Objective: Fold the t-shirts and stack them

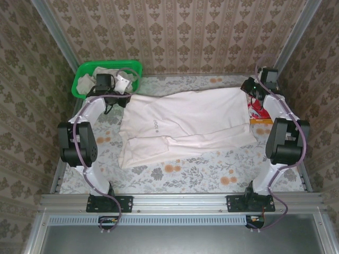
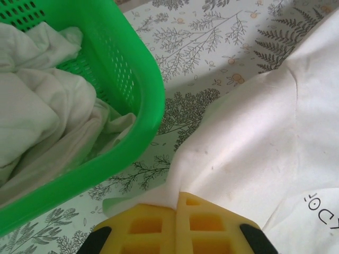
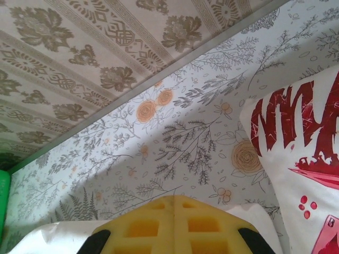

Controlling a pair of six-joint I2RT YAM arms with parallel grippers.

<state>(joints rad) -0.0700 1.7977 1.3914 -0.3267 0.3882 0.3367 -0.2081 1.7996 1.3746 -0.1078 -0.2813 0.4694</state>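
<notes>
An off-white t-shirt (image 1: pixel 185 119) with a small dark chest print (image 1: pixel 156 125) lies spread across the middle of the table. My left gripper (image 1: pixel 117 95) is at its far left corner. In the left wrist view the left gripper (image 2: pixel 177 197) is shut, with the t-shirt (image 2: pixel 254 137) pinched between its yellow fingers. My right gripper (image 1: pixel 248 94) is at the far right corner. Its jaws (image 3: pixel 174 198) are shut, and white cloth (image 3: pixel 50 233) shows on both sides of them. A folded red-and-white t-shirt (image 3: pixel 302 143) lies just right of the right gripper.
A green mesh basket (image 1: pixel 85 71) at the back left holds more crumpled white shirts (image 2: pixel 42 116), close to the left gripper. Patterned walls close the table in at the back and both sides. The floral tabletop (image 1: pixel 201 174) lies bare in front of the shirt.
</notes>
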